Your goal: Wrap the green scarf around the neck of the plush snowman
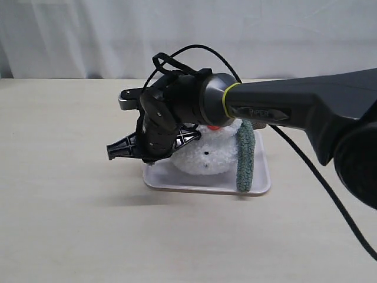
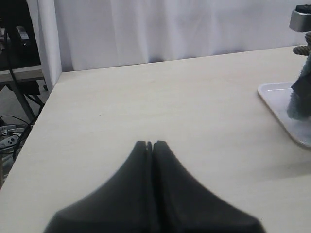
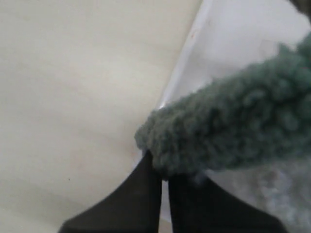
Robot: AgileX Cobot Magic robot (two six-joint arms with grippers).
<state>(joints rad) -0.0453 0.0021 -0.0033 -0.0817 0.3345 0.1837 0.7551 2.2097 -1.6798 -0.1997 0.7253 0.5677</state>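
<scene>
The right gripper point(image 3: 164, 171) is pinching the blunt end of the green scarf point(image 3: 233, 126) between jaws pressed almost together, just over the edge of a white tray point(image 3: 194, 58). In the exterior view this gripper point(image 1: 153, 159) is hanging at the tray's point(image 1: 194, 184) left front corner, its arm crossing in front of the plush snowman point(image 1: 206, 156), which is lying on the tray. Another stretch of the scarf point(image 1: 245, 156) is draping down the snowman's right side onto the tray. Well apart, the left gripper point(image 2: 149, 144) is hovering empty, jaws closed, over the pale table point(image 2: 146, 97).
</scene>
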